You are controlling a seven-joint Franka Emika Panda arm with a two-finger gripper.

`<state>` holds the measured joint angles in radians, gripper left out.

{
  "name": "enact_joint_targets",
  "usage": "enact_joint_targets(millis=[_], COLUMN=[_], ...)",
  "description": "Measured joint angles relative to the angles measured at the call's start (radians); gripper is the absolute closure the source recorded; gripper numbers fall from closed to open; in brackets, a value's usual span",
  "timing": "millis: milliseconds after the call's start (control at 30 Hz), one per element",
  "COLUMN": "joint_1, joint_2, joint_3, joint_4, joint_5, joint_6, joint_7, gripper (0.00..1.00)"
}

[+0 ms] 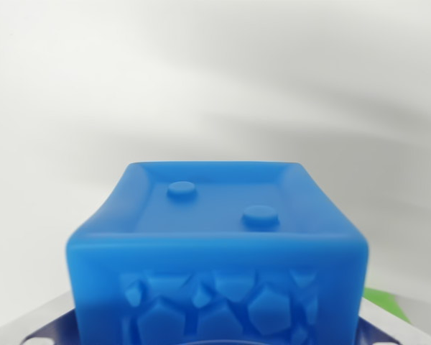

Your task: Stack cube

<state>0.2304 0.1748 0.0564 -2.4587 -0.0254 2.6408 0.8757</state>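
A blue rubbery cube [217, 251] with two raised studs is seen close; the tool's state cannot be told.

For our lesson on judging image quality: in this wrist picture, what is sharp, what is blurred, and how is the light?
Wrist view: the blue cube is fairly sharp, its two raised dots readable; the white background is a soft blur with faint grey shadow bands; lighting is even and diffuse, without hard glare; the green patch at right is out of focus.

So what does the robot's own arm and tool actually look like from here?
You can tell only a little from this wrist view: the tool's two grey-white fingers with dark blue pads show at the bottom corners. A blue cube with two round studs on top fills the lower frame, above a white surface.
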Motion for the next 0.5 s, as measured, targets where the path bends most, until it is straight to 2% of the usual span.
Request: enact_joint_targets(millis=[500], joint_1=[-0.023], joint_2=[-0.057], joint_3=[-0.013], joint_4=[-0.073], joint_5=[0.009], joint_6=[0.006], joint_7=[-0.001], gripper=[1.00])
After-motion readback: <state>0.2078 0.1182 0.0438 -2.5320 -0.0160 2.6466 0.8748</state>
